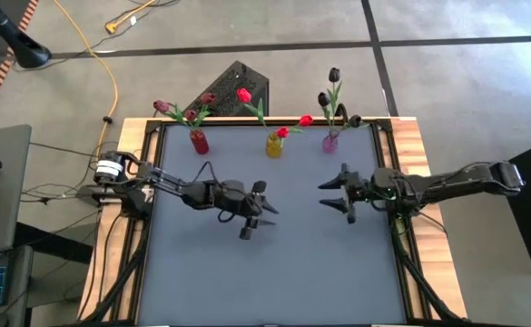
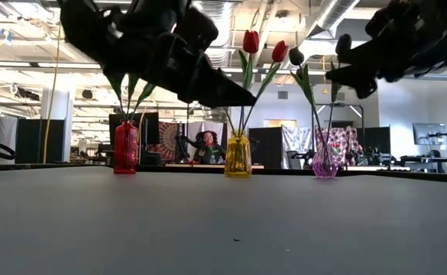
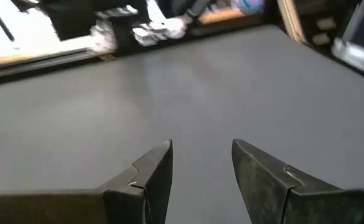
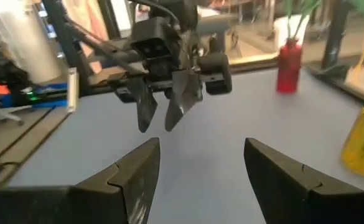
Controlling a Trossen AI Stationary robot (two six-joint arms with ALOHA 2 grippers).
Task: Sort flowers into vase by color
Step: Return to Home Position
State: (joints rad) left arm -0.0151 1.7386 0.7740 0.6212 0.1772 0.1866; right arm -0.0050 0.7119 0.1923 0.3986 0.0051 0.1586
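Left gripper [image 1: 261, 211] hangs over the middle of the tabletop [image 1: 274, 272], fingers spread and nothing between them. It sits inward from the yellow vase [image 1: 273, 145] and a bit to the left-arm side. Right gripper [image 1: 331, 194] is likewise spread and empty, inward from the yellow vase on the right-arm side. The two face each other with tips apart.

Flowers all stand in vases along the far edge:
- red tulips [image 1: 244, 94] in the yellow vase
- maroon tulips [image 1: 161, 106] in the red vase [image 1: 199, 143], on its left-arm side
- black tulips [image 1: 334, 74] in the purple vase [image 1: 330, 143], on its right-arm side

Stems are roughly upright, fanning outward. No loose stem shows on the tabletop, so sorting looks finished. The vase row lies beyond both grippers, and a pull-back to home should run sideways toward each arm's own side, I judge. Left arm is nearer the red vase and right arm nearer the purple, with neither touching.
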